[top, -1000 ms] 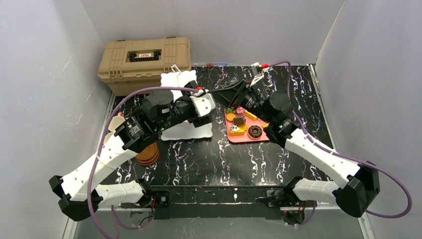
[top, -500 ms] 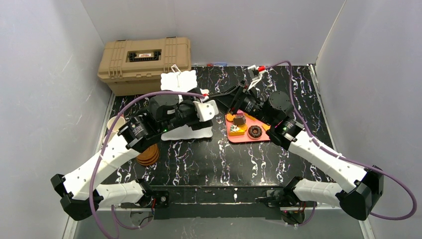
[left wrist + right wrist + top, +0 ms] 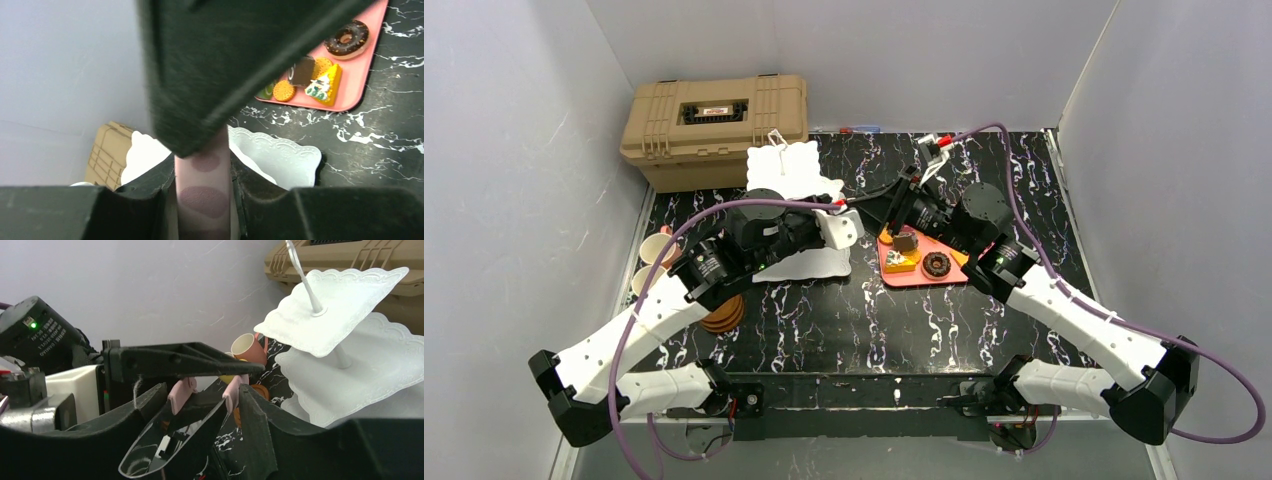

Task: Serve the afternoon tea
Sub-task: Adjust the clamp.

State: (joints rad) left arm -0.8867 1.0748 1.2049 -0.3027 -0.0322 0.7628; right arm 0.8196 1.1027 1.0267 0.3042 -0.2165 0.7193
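Left claw (image 3: 202, 172): you are closing it on a pink toy pastry (image 3: 204, 202), with both jaws pressing its sides
Pastry's place: it is sitting between those jaws, its far end hidden under the right claw
Stand (image 3: 796, 170): it is waiting just beside and below the left claw
Right claw (image 3: 200, 390): its jaws are standing apart around the same pastry, and you cannot tell whether they are touching it
Tray (image 3: 360, 60): it is lying below the right claw
Risk: if both claws are pulling together, the pastry is likely twisting loose and dropping short of the stand
Axis: its long side is running along the left claw's fingers, pointing past the fingertips toward the right claw
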